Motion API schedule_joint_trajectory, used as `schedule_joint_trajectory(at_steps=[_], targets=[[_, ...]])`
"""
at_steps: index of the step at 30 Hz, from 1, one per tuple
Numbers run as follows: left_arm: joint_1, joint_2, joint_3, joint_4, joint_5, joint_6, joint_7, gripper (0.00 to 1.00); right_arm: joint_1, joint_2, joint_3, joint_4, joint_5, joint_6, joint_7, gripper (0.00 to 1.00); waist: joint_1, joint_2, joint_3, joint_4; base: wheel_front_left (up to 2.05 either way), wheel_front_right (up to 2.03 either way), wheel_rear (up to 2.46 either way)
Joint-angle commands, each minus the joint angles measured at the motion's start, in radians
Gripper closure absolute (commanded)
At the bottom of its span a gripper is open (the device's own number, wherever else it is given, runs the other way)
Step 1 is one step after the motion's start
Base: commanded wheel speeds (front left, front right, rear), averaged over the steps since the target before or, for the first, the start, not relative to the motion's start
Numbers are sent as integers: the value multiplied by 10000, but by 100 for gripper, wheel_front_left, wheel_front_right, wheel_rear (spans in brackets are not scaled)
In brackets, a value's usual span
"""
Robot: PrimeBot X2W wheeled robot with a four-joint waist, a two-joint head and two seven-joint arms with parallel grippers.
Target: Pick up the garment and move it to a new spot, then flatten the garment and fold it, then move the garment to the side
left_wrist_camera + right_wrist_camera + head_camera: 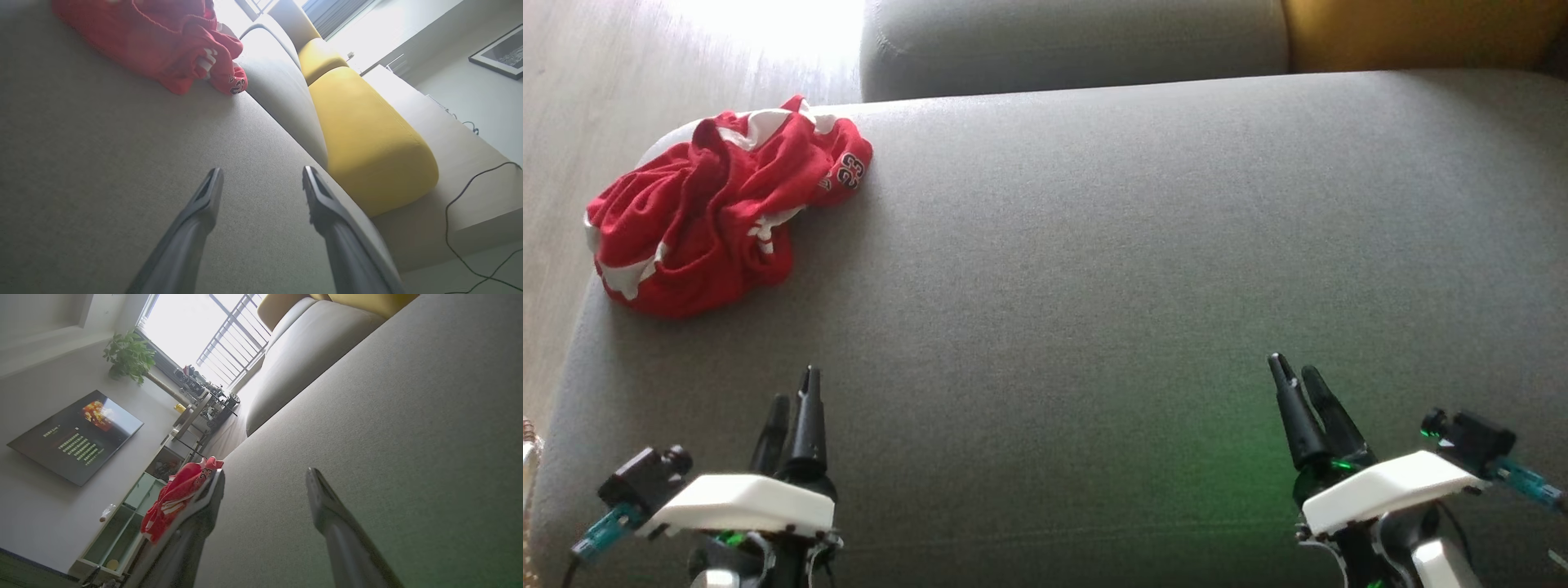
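A crumpled red garment (pixel 715 208) with white trim and a number print lies bunched at the far left corner of the grey sofa seat (pixel 1111 269). It also appears in the left wrist view as the garment (pixel 163 45) and in the right wrist view as the garment (pixel 175 496). My left gripper (pixel 792 392) hovers near the seat's front left, open and empty, well short of the garment. My right gripper (pixel 1298 376) is at the front right, open and empty, far from it. Their spread fingers show as left gripper (pixel 261 183) and right gripper (pixel 265 486).
A grey back cushion (pixel 1070 41) and a yellow cushion (pixel 1421 33) line the far side. Wooden floor (pixel 572 122) drops off to the left of the seat. In the right wrist view a wall screen (pixel 77 435), a plant (pixel 128 355) and a low cabinet (pixel 122 526) stand beyond.
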Motion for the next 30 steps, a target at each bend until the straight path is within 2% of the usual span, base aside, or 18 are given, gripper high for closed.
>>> schedule_joint_trajectory(at_steps=[1,7,30], targets=[[-500,122,46,-485,411,65,-150,0,-552,-85,176,-446,-402,-1,-146,0,0,0,-9,2,0,0,0],[-509,131,-23,-711,1056,191,-297,0,-530,-90,223,-613,-746,-1,-294,0,0,0,-22,8,0,0,0],[-518,207,-393,-1572,4087,675,-969,0,-707,-115,824,-1113,-3752,-1,-974,0,0,0,-84,-38,0,0,0]])
